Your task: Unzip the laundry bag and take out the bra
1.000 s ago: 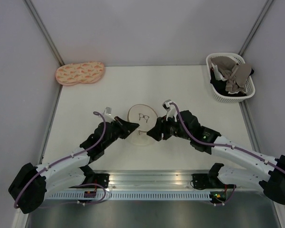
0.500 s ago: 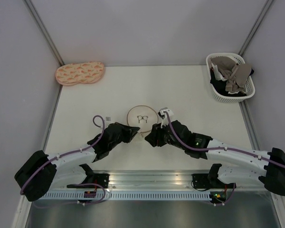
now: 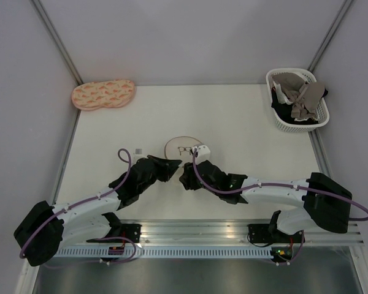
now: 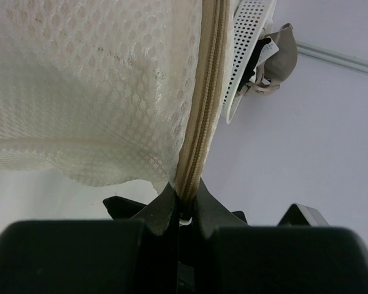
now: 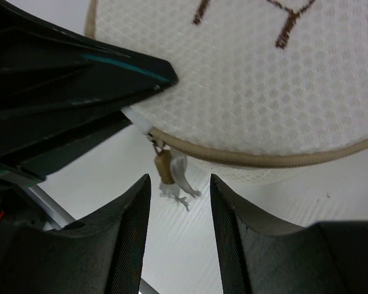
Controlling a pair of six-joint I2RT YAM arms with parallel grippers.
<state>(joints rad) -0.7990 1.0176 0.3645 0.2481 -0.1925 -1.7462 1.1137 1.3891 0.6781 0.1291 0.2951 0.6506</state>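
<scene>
Seen from above, only the far half of the round laundry bag [image 3: 183, 147] shows. Its near edge is covered by the left gripper [image 3: 173, 166] and the right gripper [image 3: 185, 178], which meet just in front of it. The mesh hides whatever the bag holds, and the left wrist view cuts the bag [image 4: 80, 92] off at the top and left.

A second ago the bag stood tilted up between the arms and showed a fuller face. It is still held up but looks smaller, and the right arm has swung in leftward to close on it.

The left gripper [image 4: 185, 208] is clamped on the bag's tan zipper [image 4: 205, 92] at the rim. The right gripper [image 5: 178, 184] has its jaws apart, either side of the small pull tab [image 5: 164, 165] that hangs from the rim, and touches neither the tab nor the bag [image 5: 264, 92].

The bag is cream honeycomb mesh, with a dark line drawing on its disc face and a woven zip band. Far right of the bag and beyond it, a white perforated basket [image 3: 294, 127] holds beige and black clothes [image 3: 303, 98]. Far left of the bag and beyond it lies a pink-orange peanut-shaped pouch [image 3: 103, 94].
</scene>
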